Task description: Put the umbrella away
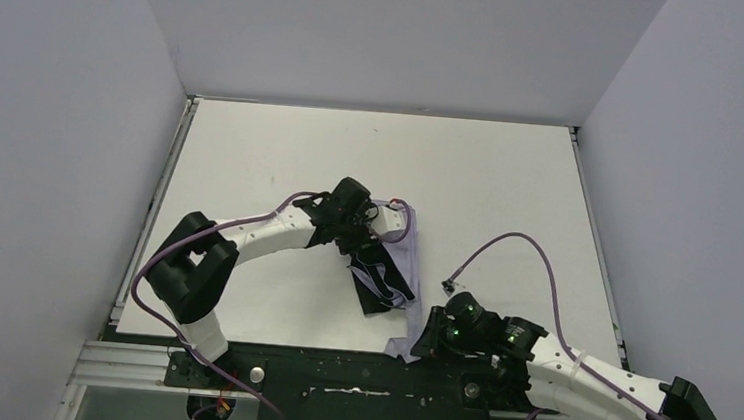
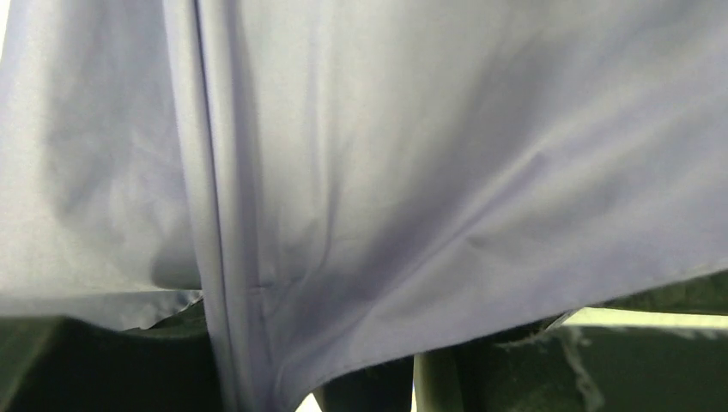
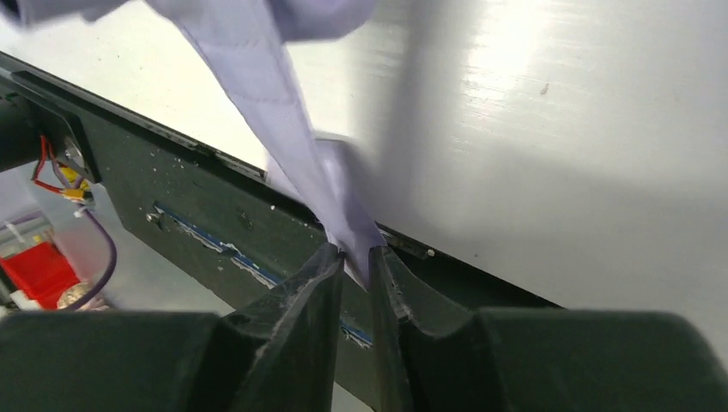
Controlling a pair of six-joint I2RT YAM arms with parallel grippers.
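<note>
The umbrella (image 2: 412, 172) fabric fills the left wrist view, hiding the fingers of the left gripper (image 1: 358, 231): its grip cannot be told. Overhead the umbrella lies mid-frame. Only the right wrist view shows the right gripper (image 3: 356, 257) nipping the fabric's edge.

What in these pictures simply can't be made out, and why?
Left claw: top view, its own wrist covers the fingers; left wrist view, umbrella fabric fills the picture, so any grip is hidden.
Umbrella handle: not identifiable in any view, perhaps under fabric or the arm.
Right wrist view: fabric between the right claw's fingers runs off the top edge.
</note>
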